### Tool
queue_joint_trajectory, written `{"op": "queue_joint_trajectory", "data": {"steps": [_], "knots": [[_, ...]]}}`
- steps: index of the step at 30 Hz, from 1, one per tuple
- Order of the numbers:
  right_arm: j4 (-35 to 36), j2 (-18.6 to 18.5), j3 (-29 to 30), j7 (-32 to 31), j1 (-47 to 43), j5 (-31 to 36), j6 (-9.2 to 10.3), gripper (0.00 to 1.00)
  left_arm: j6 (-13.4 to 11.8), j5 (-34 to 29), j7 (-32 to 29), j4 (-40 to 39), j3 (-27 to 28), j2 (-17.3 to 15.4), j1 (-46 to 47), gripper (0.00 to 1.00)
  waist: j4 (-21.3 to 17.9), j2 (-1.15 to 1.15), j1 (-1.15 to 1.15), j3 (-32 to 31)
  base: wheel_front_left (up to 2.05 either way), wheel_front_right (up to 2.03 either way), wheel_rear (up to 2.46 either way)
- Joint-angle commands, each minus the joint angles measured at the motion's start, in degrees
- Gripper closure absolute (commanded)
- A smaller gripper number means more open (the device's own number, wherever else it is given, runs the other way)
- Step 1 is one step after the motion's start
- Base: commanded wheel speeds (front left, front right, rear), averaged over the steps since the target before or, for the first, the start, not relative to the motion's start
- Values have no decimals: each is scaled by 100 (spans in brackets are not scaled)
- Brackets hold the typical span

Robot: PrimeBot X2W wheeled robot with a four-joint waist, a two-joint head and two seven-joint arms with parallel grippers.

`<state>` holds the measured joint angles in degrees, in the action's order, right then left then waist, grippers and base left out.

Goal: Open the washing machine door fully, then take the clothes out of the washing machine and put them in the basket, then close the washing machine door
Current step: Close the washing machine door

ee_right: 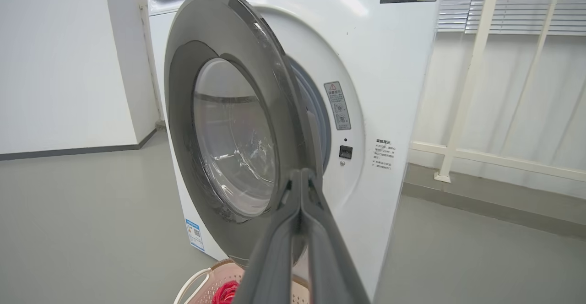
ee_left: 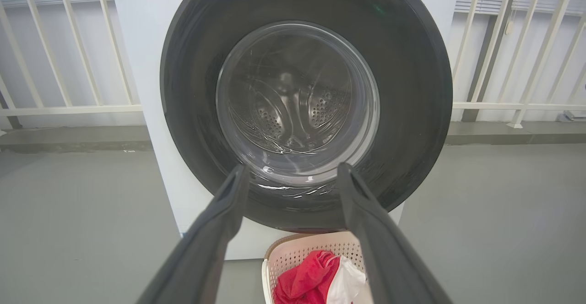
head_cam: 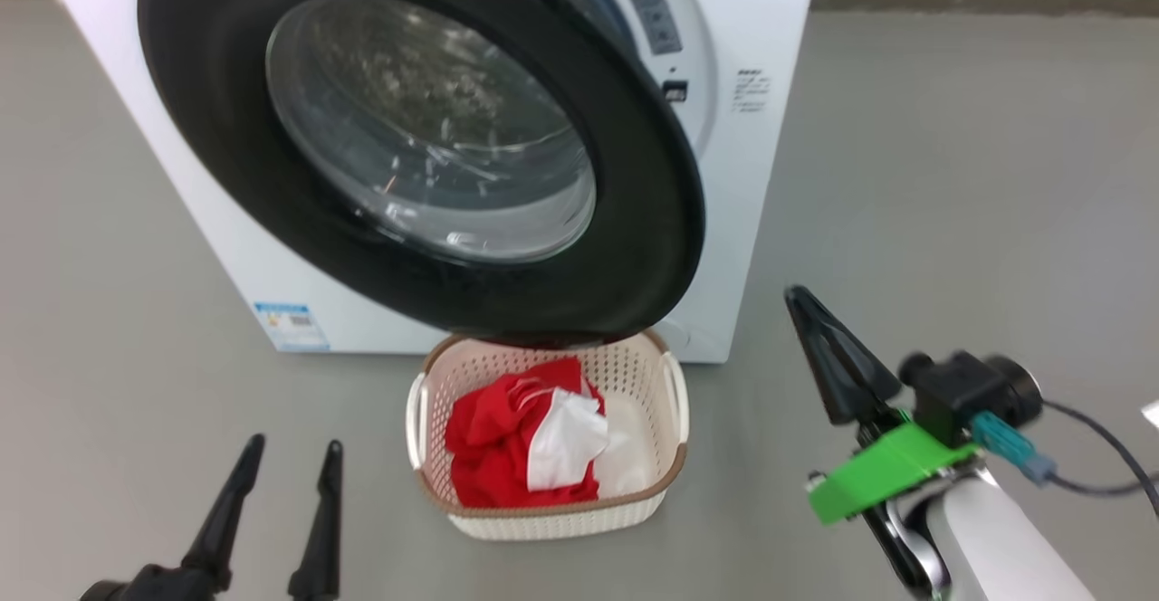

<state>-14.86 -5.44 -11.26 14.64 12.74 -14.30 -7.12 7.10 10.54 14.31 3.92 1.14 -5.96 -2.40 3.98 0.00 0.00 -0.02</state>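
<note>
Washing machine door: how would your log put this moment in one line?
door ajar | clothes in basket | left tool open, empty | right tool shut, near door's edge | remaining: close door

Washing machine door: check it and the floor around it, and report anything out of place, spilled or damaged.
The washing machine door stands ajar, unlatched from the washing machine, its lower edge over the rear rim of the basket. The clothes lie inside the basket; nothing spilled, nothing visibly damaged.
</note>
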Motion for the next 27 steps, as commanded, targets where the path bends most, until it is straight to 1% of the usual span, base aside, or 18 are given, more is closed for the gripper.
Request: {"op": "queue_joint_trajectory", "data": {"steps": [1,7,8,15,19,27], "knots": [[13,-57,-259,36,405,-101,-36,100,28,-54,69,-232,106,-63,278,0,212,0,0,250,0,0,0],[-453,-291,-701,36,1258,-289,-36,100,33,-47,69,-387,-126,-76,557,0,518,0,0,723,0,0,0],[-582,-324,-798,36,1517,-351,-36,100,34,-22,69,-394,-172,-69,633,0,607,0,0,862,0,0,0],[-954,-445,-1053,36,2308,-536,-36,100,36,37,69,-347,-310,-9,870,0,837,0,0,1318,0,0,0],[-1080,-516,-1098,36,2694,-577,-36,100,37,48,69,-334,-378,4,1022,0,898,0,0,1579,0,0,0],[-1123,-594,-921,36,3179,-554,-36,100,38,75,69,-314,-460,-25,1238,0,906,0,0,1920,0,0,0]]}}
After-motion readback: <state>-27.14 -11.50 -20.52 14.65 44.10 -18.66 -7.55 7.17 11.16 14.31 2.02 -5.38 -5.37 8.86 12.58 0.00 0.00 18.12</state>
